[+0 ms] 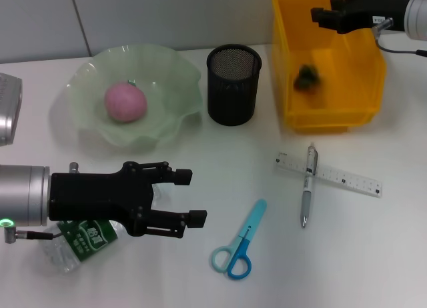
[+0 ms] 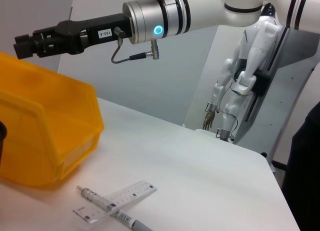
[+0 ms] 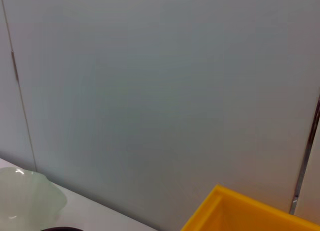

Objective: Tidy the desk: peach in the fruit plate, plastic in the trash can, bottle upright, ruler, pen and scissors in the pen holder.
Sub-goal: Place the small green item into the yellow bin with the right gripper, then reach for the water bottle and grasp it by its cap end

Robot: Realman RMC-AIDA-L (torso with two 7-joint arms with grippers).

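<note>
White desk [image 1: 373,255] against a grey wall panel, all items spread across it. Peach [image 1: 125,101] already sits in the green fruit plate [image 1: 177,118] toward the far left of the table; dark plastic scrap [image 1: 307,78] lies inside the yellow trash can [image 1: 347,118] at the far right. Right gripper [image 1: 327,16] hovers over that bin's far rim, holding nothing visible; its fingers are slightly apart. Left gripper [image 1: 190,198] is near the front left edge, jaws spread wide and empty, just above the bottle [image 1: 80,241], which lies on its side mostly hidden under the arm. Pen holder [image 1: 233,85] stands empty-looking at far centre. Pen [image 1: 307,185] lies across the ruler [image 1: 330,175] at mid right; scissors [image 1: 239,245] near the front edge. Risks: the bottle is round and on its side, so a closing grip could roll it toward the front edge; the crossed pen and ruler may drag each other when one is lifted; the flat ruler is likely hard to pinch off the surface; tall items could tip the light mesh holder.
</note>
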